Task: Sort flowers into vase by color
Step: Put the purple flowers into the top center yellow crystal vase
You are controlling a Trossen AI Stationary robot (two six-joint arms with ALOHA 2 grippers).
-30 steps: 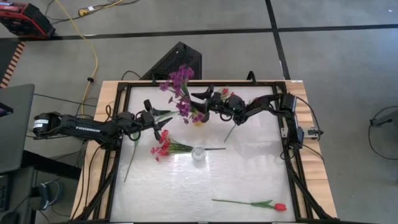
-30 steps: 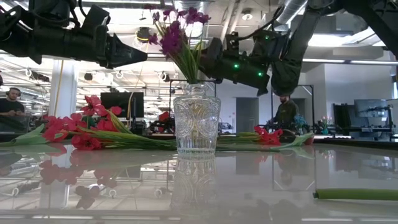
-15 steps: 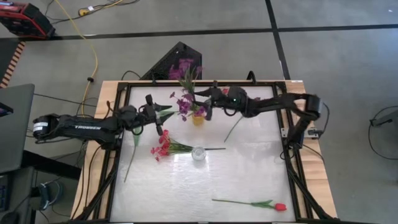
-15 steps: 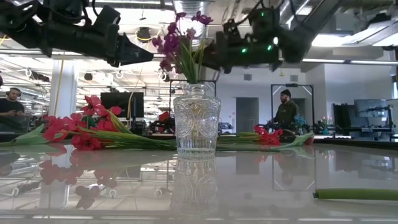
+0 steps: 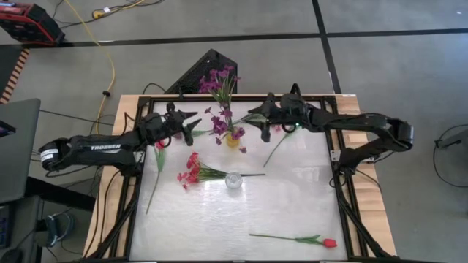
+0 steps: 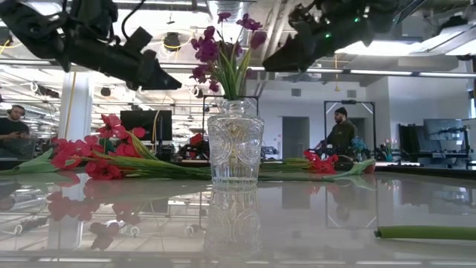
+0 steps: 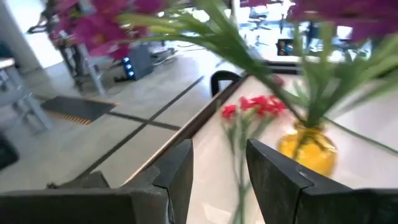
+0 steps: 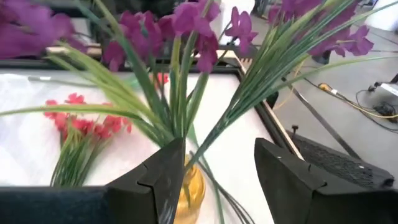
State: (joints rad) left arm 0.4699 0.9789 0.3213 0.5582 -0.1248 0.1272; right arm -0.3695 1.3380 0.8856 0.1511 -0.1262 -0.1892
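Glossy table (image 5: 292,204), purple sprays (image 5: 219,91) in yellow vase (image 5: 232,139) overhead and in wrist views, clear vase (image 6: 235,149) fronts low view, left gripper (image 5: 191,123) at 9 o'clock, right gripper (image 5: 252,119) at 3, both jaws open, empty

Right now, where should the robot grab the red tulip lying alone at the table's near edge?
Probably mid-stem on the red tulip, coming straight down from above: it lies flat, its thin stem bare between leaf and cut end, nothing nearby, and the blossom looks soft.

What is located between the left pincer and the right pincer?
In the high view, the yellow vase with the purple flowers stands between the left pincer and the right pincer. Both pincers are open and empty.
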